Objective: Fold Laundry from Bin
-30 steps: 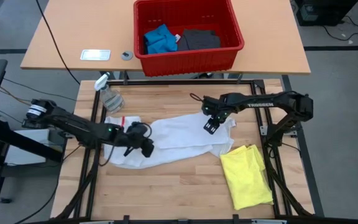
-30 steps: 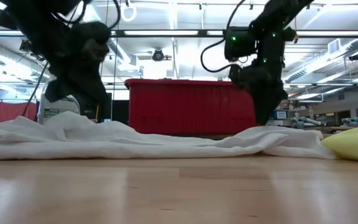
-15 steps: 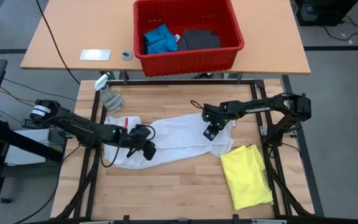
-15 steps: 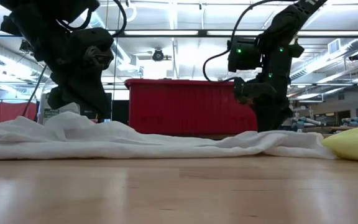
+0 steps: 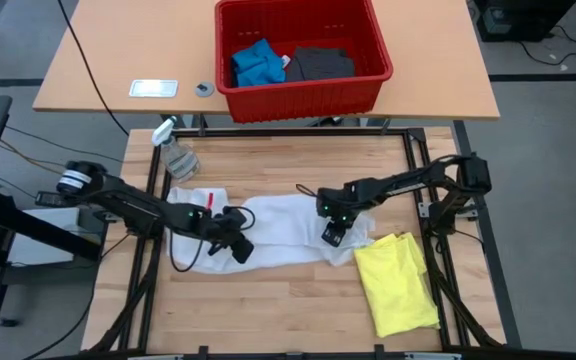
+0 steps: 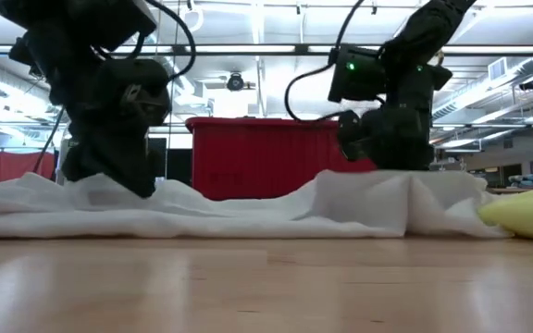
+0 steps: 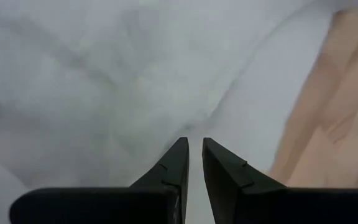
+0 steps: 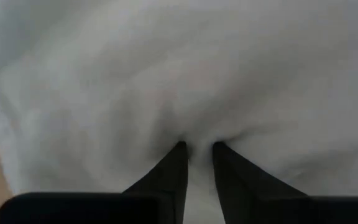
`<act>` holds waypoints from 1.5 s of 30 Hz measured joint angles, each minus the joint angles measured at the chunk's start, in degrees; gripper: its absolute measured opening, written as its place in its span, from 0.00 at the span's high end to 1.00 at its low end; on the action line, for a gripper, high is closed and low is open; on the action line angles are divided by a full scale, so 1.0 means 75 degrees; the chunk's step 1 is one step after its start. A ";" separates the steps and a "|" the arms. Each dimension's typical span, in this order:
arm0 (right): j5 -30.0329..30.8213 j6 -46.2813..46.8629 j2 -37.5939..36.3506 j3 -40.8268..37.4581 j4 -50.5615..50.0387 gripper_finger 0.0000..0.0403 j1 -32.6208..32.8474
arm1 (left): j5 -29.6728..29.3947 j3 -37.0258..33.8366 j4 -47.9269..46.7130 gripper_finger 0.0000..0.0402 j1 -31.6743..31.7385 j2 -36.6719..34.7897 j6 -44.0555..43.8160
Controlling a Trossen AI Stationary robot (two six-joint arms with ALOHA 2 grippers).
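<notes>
Two garments are out on the wooden counter [image 5: 288, 300], so we judge the task about half done. Largest is the rectangular red plastic bin [image 5: 302, 92], on the tan table beyond the counter's far edge; a blue piece [image 5: 257, 62] and a dark grey piece [image 5: 319, 63] wait inside. We see the crumpled white shirt [image 5: 283, 225] mid-counter, unfolded. Beside it, near the right edge, the bright yellow T-shirt [image 5: 398, 283] lies roughly folded. Both arms work the white cloth: the left claw [image 7: 191, 152] and the right claw [image 8: 195, 149] are each part open at it, fingers nearly together.
</notes>
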 joint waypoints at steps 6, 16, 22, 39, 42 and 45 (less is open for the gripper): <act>-0.1679 0.0966 0.0015 0.0056 0.0990 0.80 0.0513 | 0.0528 0.0000 -0.0054 0.87 0.0023 0.0426 0.0413; -0.2971 0.1671 -0.0160 0.0474 0.1807 0.81 0.1185 | 0.0768 0.0018 -0.1064 0.87 0.0214 0.0486 0.1593; -0.0386 0.1084 -0.0184 0.0686 0.0095 0.81 0.0928 | 0.0805 0.0029 -0.1311 0.88 0.0484 0.0479 0.1924; 0.3883 0.0970 -0.0227 0.0033 -0.3125 0.81 -0.0645 | 0.0667 0.0015 -0.1402 0.88 0.0568 0.0487 0.1112; 0.3970 0.0728 -0.0498 0.0032 -0.3385 0.81 -0.0779 | 0.0596 0.0015 -0.1421 0.88 0.0568 0.0493 0.0655; 0.3731 0.0339 -0.0996 0.0040 -0.3237 0.81 -0.0794 | 0.0510 0.0004 -0.1332 0.88 0.0571 0.0493 0.0120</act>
